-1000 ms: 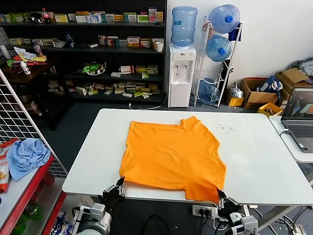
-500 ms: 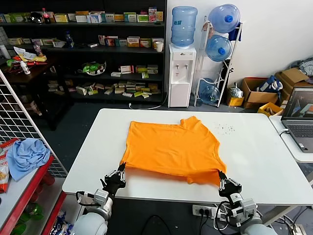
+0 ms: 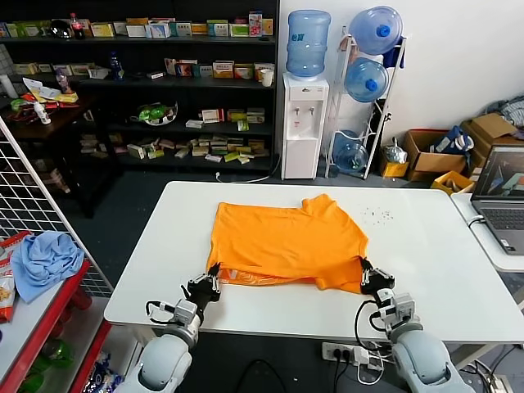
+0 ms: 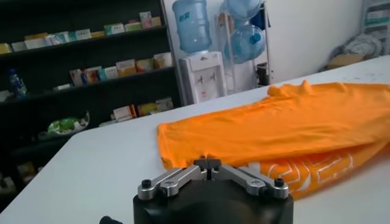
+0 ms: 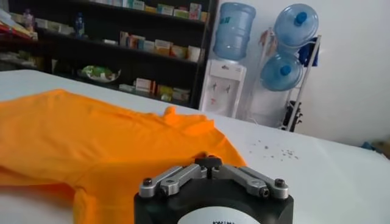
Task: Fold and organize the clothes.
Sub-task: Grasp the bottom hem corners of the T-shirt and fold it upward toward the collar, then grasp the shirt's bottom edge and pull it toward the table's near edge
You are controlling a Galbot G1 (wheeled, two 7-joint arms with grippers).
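- Your left claw (image 3: pixel 211 282) pinches a hem corner of the orange T-shirt (image 3: pixel 286 237) and your right claw a sleeve, carrying the near side toward the far side to fold it.
- The shirt lies mid-desk (image 3: pixel 442 270), lettering showing under the lifted fold.
- A laptop (image 3: pixel 503 196) sits beyond the desk's right edge, a blue cloth (image 3: pixel 45 258) on the left rack; neither obstructs.

T-shirt (image 3: pixel 282 241) on table (image 3: pixel 442 262) — grippers at near corners.

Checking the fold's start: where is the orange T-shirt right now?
In the head view the orange T-shirt lies mid-table, its near side pinched by the left gripper and right gripper.
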